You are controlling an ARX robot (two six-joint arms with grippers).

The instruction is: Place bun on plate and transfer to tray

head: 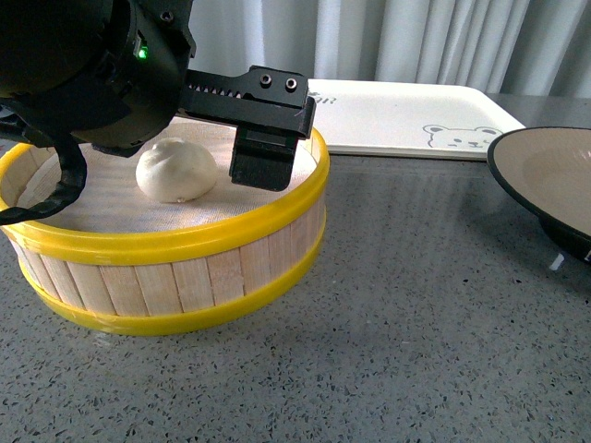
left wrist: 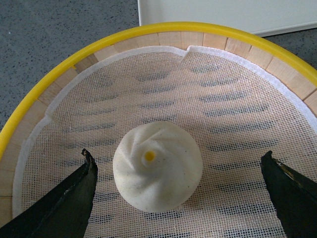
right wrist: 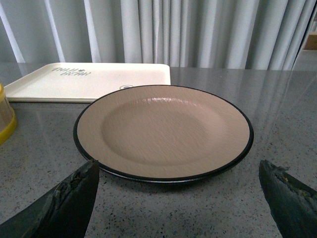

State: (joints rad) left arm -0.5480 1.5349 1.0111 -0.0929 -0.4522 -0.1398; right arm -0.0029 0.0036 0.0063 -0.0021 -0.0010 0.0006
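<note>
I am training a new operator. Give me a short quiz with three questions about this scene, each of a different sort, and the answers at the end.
1. True or false: the plate is empty.
2. Around the bun, the fingers of the left gripper are: A. shut on it; B. open, one on each side, not touching it; C. open, both on one side.
3. Fill in: the bun lies in the yellow-rimmed ___.
Key: 1 true; 2 B; 3 basket.
</note>
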